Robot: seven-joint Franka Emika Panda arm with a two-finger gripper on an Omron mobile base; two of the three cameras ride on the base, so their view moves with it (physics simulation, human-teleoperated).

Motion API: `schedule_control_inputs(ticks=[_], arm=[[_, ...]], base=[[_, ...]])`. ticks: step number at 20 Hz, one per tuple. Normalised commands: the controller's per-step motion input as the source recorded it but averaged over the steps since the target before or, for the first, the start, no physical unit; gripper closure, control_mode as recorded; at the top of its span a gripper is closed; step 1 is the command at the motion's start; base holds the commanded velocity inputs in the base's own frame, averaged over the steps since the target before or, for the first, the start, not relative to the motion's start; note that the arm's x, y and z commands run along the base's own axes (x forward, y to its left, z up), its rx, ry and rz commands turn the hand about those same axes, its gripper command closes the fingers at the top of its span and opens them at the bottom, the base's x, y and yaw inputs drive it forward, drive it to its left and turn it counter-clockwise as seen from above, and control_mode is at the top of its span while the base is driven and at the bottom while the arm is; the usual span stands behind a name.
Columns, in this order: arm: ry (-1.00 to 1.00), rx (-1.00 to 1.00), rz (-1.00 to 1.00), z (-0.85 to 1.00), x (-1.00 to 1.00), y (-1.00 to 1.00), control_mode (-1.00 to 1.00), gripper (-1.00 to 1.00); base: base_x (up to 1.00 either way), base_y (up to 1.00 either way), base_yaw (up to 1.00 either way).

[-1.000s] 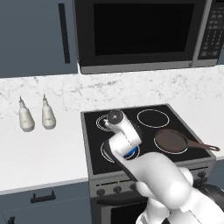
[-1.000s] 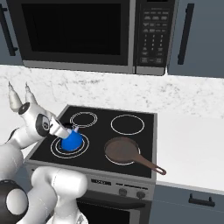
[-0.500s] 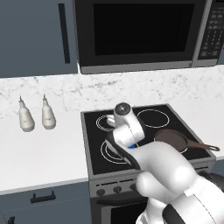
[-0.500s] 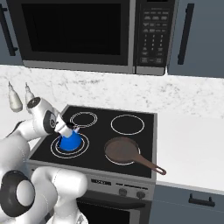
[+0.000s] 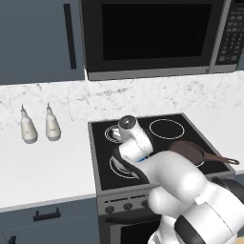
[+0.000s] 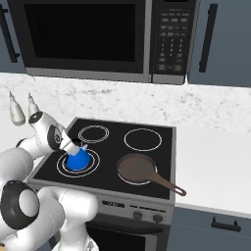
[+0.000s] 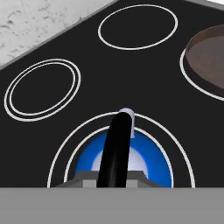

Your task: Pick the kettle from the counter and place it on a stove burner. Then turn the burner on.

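The two-finger gripper (image 6: pixel 73 145) clamps the bright blue cone-shaped kettle's (image 6: pixel 77 160) black handle, setting it centred on the large double-ring burner (image 7: pixel 121 151).

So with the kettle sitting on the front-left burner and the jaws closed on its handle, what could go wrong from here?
1. The gripper is shut on the kettle handle; pulling away before opening could tip it or drag it off the stove burner.
2. The frying pan sits on the neighbouring burner; a wide swing toward the knobs might clip it.
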Motion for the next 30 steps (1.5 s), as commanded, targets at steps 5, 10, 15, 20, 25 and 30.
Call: schedule_control_inputs(ticks=[5,10,15,20,25,30], arm=[[0.00,-0.02,0.00,-0.18,0.02,0.04,-1.00,1.00],[-0.02,0.00,0.00,-0.03,0.04,0.00,-1.00,1.00],[0.00,0.00,0.00,0.00,0.00,0.00,-1.00,-1.00],[0.00,0.00,0.00,0.00,0.00,0.00,-1.00,-1.00],[0.00,0.00,0.00,0.00,-0.02,0.00,-1.00,-1.00],[0.00,0.00,0.00,0.20,-0.11,0.02,-1.00,-1.00]], base=[[0.00,0.00,0.00],[0.00,0.00,0.00],[0.00,0.00,0.00],[0.00,0.00,0.00],[0.00,0.00,0.00],[0.00,0.00,0.00]])
